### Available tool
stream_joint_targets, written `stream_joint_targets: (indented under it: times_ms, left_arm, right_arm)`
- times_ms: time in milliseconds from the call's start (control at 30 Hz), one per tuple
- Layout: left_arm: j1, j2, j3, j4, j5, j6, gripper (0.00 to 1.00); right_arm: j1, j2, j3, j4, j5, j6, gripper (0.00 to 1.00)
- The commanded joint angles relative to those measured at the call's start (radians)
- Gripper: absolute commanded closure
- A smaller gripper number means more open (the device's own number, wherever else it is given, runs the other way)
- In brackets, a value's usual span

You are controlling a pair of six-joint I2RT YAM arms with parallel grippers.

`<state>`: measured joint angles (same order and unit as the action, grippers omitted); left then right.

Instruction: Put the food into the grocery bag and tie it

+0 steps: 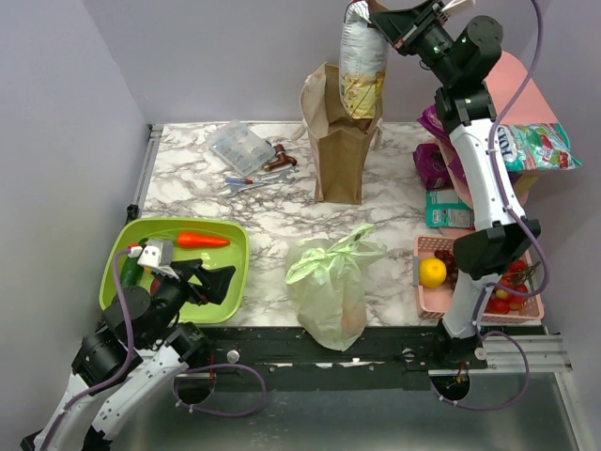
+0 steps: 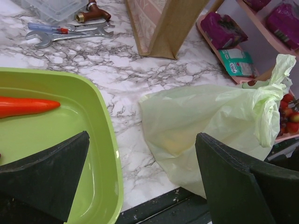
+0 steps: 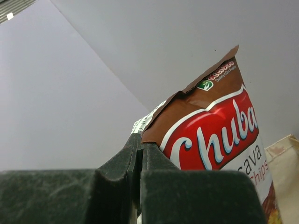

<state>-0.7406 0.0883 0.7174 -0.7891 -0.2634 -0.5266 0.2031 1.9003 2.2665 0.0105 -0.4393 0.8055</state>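
Slippage is the risk: my right gripper (image 3: pixel 141 144) pinches only the top edge of the chip bag (image 3: pixel 210 135) above the brown paper bag (image 1: pixel 338 160), while my left gripper (image 2: pixel 142 137) gapes empty.

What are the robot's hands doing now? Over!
Left hand open over green tray edge. Right hand shut on chips bag, above paper bag. Green bag at near edge, top bunched, untouched. Nothing blocks it.
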Motion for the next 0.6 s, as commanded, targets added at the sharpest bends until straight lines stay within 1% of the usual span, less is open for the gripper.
stream_joint_targets:
  times_ms: [0, 233, 400, 567]
  left_arm:
    - [0.004, -0.012, -0.017, 0.022, -0.039, 0.005, 0.01]
    - [0.004, 0.025, -0.014, 0.028, -0.014, 0.019, 0.02]
    - [0.004, 0.018, -0.017, 0.033, -0.004, 0.020, 0.01]
    - [0.004, 0.001, -0.017, 0.031, -0.020, 0.017, 0.01]
  right_arm:
    - [0.021, 0.051, 0.059, 0.163, -0.001, 0.033, 0.99]
    - [0.028, 0.162, 0.107, 0.192, 0.004, 0.031, 0.99]
    - [0.033, 0.221, 0.116, 0.234, -0.014, 0.016, 0.99]
    - [0.034, 0.284, 0.141, 0.285, -0.055, 0.041, 0.99]
